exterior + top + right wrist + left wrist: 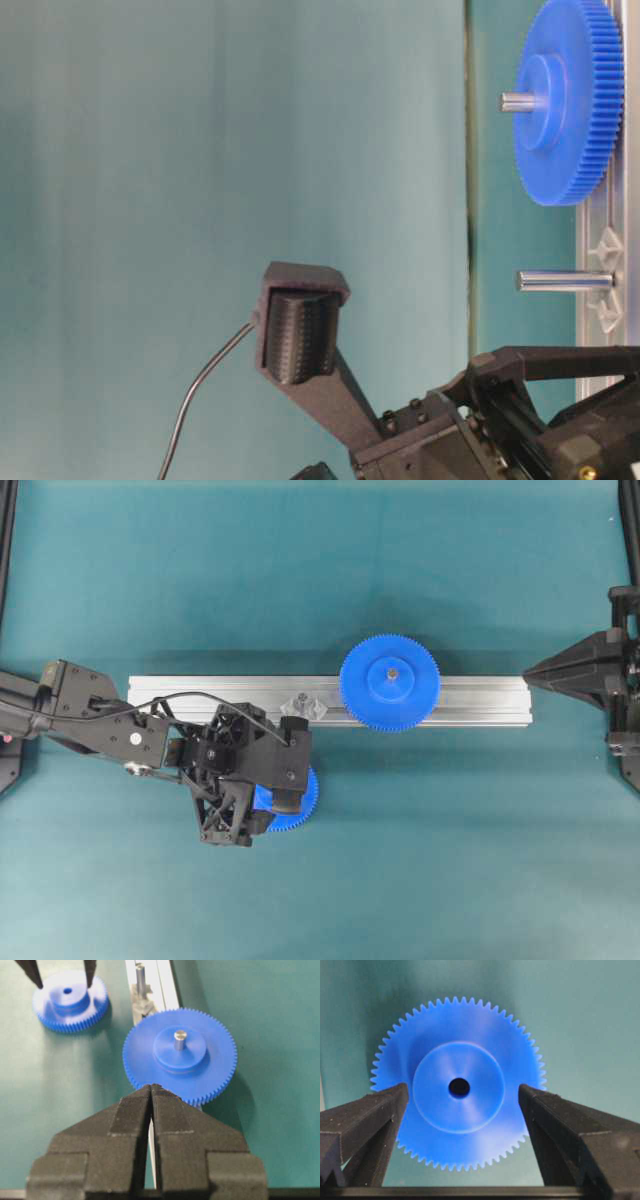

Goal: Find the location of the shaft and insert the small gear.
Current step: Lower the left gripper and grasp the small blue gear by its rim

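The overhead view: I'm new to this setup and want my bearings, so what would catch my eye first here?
Two bright blue plastic toothed gears stand out on the teal table: the larger gear sits on its pin on the silvery aluminium rail, and the small gear lies flat on the table in front of the rail, half hidden under the black left gripper, whose jaws are open around its hub. Between them, the bare grey metal shaft rises from the rail.

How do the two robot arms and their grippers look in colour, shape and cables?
Both are matte black. The left arm is boxy, with a thin black cable looping over it and a lattice-like wrist frame. The left gripper has long, flat-sided fingers; the right gripper has broad wedge-shaped fingers with fine ribbing.
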